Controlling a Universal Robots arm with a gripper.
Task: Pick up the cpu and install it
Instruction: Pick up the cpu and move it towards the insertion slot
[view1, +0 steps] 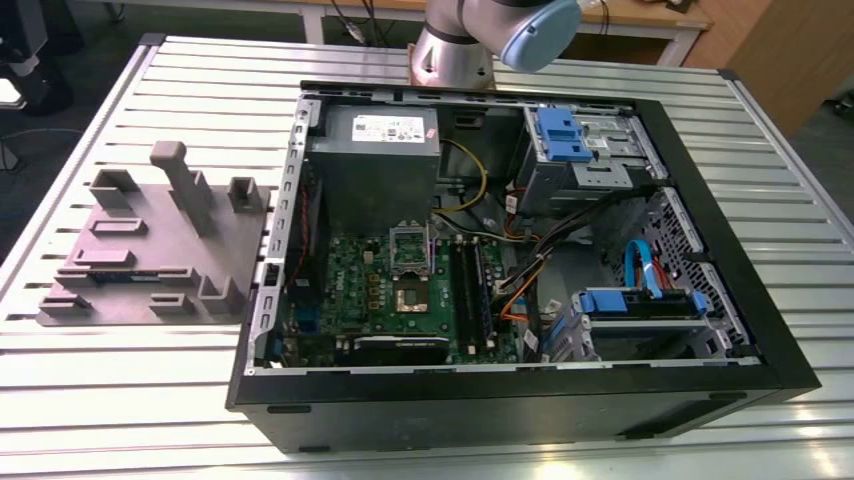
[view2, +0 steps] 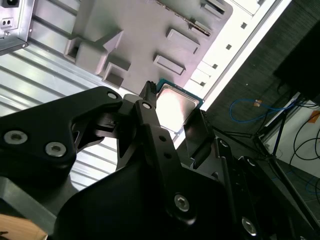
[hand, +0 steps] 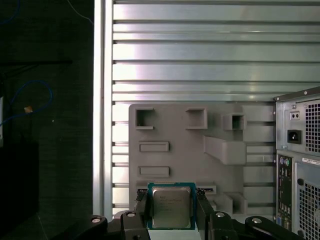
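Here the claw (hand: 172, 201) pinches the cpu (hand: 171, 208) (silver top facing wrist views).

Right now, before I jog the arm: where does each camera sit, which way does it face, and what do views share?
Exterior view: off the arm, raised, looking down into the open computer case on the table; an arm link shows at its top edge.
First wrist view: on the arm, facing the grey fixture on the table; the gripper shows in front.
Second wrist view: behind the fingers, looking slantwise along them.
Shared: both wrist views show the cpu clamped between the fingers, the fixture behind it.
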